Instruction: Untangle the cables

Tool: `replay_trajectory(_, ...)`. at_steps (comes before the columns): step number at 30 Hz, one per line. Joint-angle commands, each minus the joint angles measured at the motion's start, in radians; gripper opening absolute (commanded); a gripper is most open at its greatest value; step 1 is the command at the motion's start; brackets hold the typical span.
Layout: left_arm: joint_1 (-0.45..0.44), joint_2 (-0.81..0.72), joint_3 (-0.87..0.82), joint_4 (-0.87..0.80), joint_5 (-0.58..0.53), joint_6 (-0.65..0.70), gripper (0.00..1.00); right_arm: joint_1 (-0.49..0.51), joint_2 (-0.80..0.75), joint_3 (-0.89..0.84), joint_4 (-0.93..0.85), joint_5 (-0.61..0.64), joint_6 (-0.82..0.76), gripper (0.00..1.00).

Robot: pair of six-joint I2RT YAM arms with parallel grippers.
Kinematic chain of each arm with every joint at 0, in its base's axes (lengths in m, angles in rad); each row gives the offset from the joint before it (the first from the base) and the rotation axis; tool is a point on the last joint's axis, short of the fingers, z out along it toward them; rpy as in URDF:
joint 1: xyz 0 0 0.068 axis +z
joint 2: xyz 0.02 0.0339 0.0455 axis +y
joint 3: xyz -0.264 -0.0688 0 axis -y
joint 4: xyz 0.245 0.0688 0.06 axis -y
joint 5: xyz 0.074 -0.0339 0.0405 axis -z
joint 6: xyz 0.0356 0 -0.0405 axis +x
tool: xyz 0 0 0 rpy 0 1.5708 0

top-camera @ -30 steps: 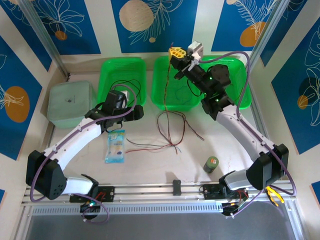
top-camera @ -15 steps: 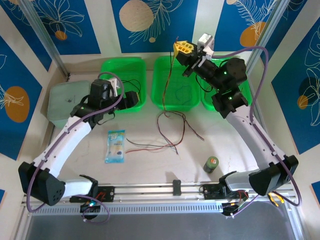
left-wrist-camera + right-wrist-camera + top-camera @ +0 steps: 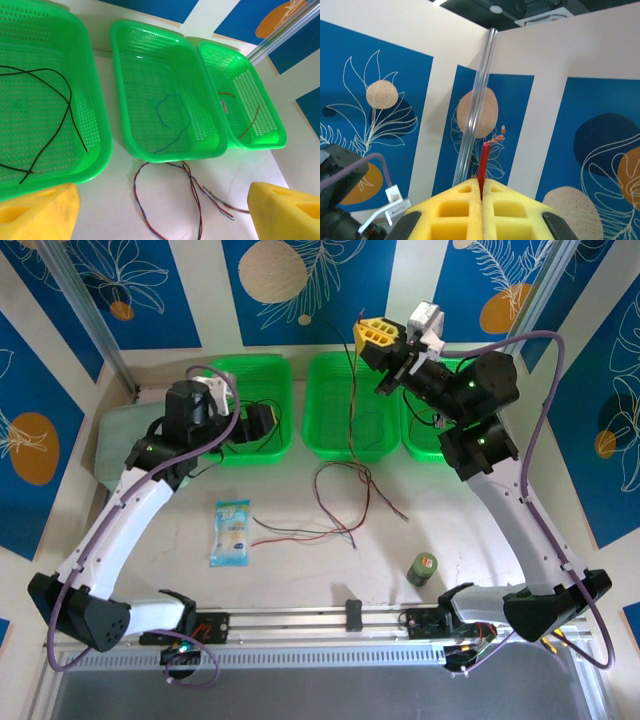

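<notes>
Pale stone-look worktop (image 3: 300, 570): bears everything listed below.

Left arm (image 3: 130, 510), white and black: reaches from the near left corner toward the left basket.

Right arm (image 3: 510, 510), same make: rises from the near right corner, wrist lifted over the far baskets.

Left basket (image 3: 245, 364) (image 3: 95, 125), green slotted plastic: holds black cables (image 3: 265, 405) (image 3: 65, 110), loosely curved.

Middle basket (image 3: 330, 390) (image 3: 150, 60), green: holds one blue cable (image 3: 172, 117) in an open loop.

Right basket (image 3: 420, 440) (image 3: 260, 125), green, partly behind the right arm: holds one orange-brown cable (image 3: 250, 122).

Lidded box (image 3: 112, 455), grey-green: far left, beside the left basket.

Left end effector (image 3: 262, 425) (image 3: 160, 215): yellow pads (image 3: 37, 212) spread wide with nothing between them, poised over the near edge of the left basket.

Right end effector (image 3: 378, 335) (image 3: 481, 200): yellow pads pressed together, pinching a red cable (image 3: 484, 165) (image 3: 351, 410) just below its bare copper tip (image 3: 496, 140). The cable hangs down across the middle basket to the bundle.

Snack packet (image 3: 231, 532), pale blue and white: flat on the worktop, left of centre.

Small can (image 3: 424, 567), green: upright, right of centre, near the front rail.

Bundle (image 3: 340, 500) (image 3: 192, 195) of thin cables, red and dark strands crossing in loops: lies on the worktop just in front of the middle basket, trailing toward the packet.
</notes>
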Motion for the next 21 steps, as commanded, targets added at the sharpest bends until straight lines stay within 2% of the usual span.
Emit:
replay_trajectory(1,0.008,0.016,0.062,0.015,0.06,-0.006,0.86,0.007,-0.015,-0.028,-0.038,-0.012,-0.009,0.0)
replay_trajectory(4,0.006,0.045,0.098,0.032,0.118,-0.044,0.86,0.0,-0.005,-0.018,-0.099,-0.131,-0.016,0.0)
replay_trajectory(11,-0.003,0.079,0.142,0.162,0.238,-0.138,0.84,-0.016,0.023,-0.024,-0.117,-0.273,0.031,0.0)
replay_trajectory(15,-0.017,0.085,0.164,0.235,0.305,-0.171,0.83,-0.02,0.04,-0.037,-0.09,-0.261,0.042,0.0)
replay_trajectory(21,-0.058,0.091,0.169,0.302,0.344,-0.177,0.82,-0.023,0.07,-0.046,-0.052,-0.268,0.072,0.0)
